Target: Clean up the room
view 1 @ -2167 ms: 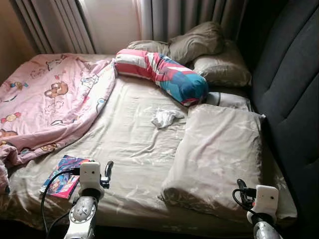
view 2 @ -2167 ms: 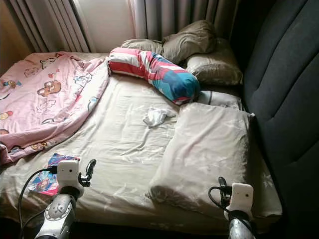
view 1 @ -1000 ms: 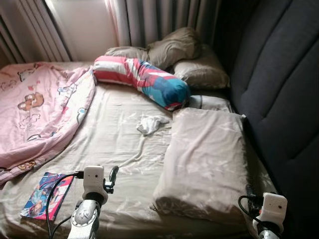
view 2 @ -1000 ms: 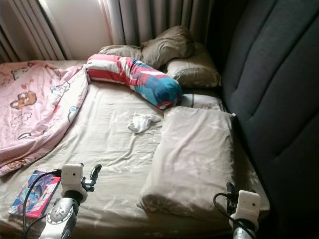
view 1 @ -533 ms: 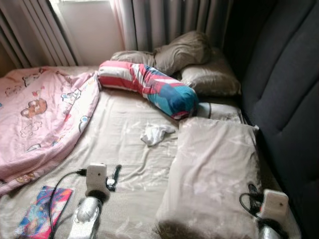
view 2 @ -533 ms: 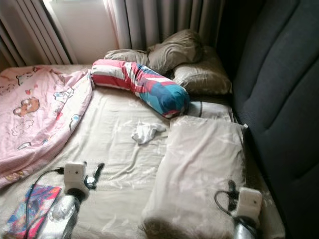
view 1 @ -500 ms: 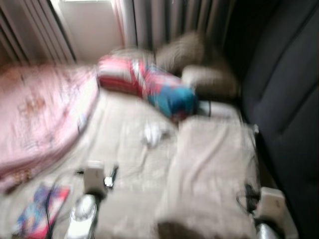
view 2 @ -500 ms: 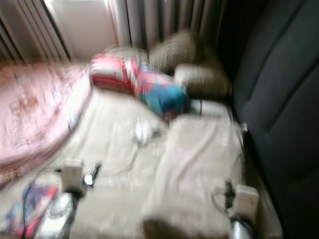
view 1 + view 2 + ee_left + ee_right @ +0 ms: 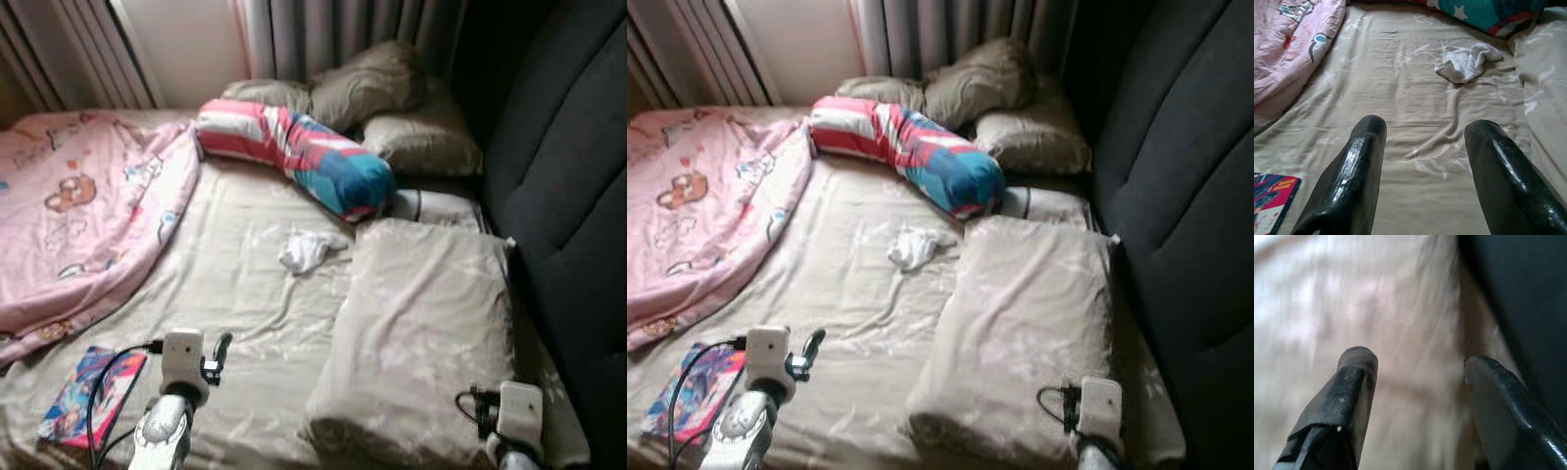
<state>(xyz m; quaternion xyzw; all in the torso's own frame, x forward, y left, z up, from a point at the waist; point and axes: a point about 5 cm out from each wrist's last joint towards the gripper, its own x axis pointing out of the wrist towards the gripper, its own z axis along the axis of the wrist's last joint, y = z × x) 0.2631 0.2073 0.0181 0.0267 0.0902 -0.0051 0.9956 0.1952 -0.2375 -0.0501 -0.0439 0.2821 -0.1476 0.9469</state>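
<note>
A crumpled white cloth (image 9: 310, 249) lies mid-bed on the beige sheet (image 9: 245, 284); it also shows in the left wrist view as the cloth (image 9: 1466, 62). A colourful book (image 9: 90, 395) rests near the bed's front left edge. My left gripper (image 9: 1422, 142) is open, hovering over the sheet well short of the cloth, with the book to its left. My right gripper (image 9: 1418, 364) is open above the large beige pillow (image 9: 426, 333), close to the dark headboard (image 9: 578, 225).
A pink cartoon blanket (image 9: 78, 215) is bunched on the left side. A striped red and blue bolster (image 9: 299, 157) and several beige pillows (image 9: 411, 142) lie at the back. Grey curtains (image 9: 343, 34) hang behind the bed.
The camera has tilted and shifted a little, so the bed sits slightly differently in the picture. Both arms stay low at the front, and nothing on the bed has moved.
</note>
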